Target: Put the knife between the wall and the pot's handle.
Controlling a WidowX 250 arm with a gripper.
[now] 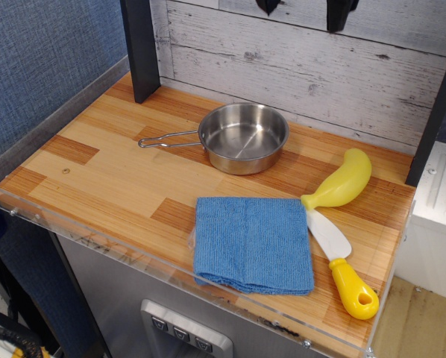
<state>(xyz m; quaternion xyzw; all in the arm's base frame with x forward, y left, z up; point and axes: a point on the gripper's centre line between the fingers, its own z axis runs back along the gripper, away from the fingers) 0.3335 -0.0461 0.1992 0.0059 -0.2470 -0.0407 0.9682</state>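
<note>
The knife (341,262) lies flat at the table's front right, its white blade pointing back-left and its yellow handle toward the front edge. The steel pot (243,137) stands upright and empty near the back middle. The pot's handle (167,139) sticks out to the left, toward the blue-grey wall (44,67). Bare wood lies between handle and wall. My gripper (303,9) hangs high at the top edge, above and behind the pot. Only its two dark fingertips (339,13) show, wide apart and holding nothing.
A folded blue cloth (253,243) lies at the front middle, next to the knife. A yellow banana-shaped toy (341,180) lies behind the knife blade. A dark post (139,48) stands at the back left. A clear lip runs along the table's front edge (133,253).
</note>
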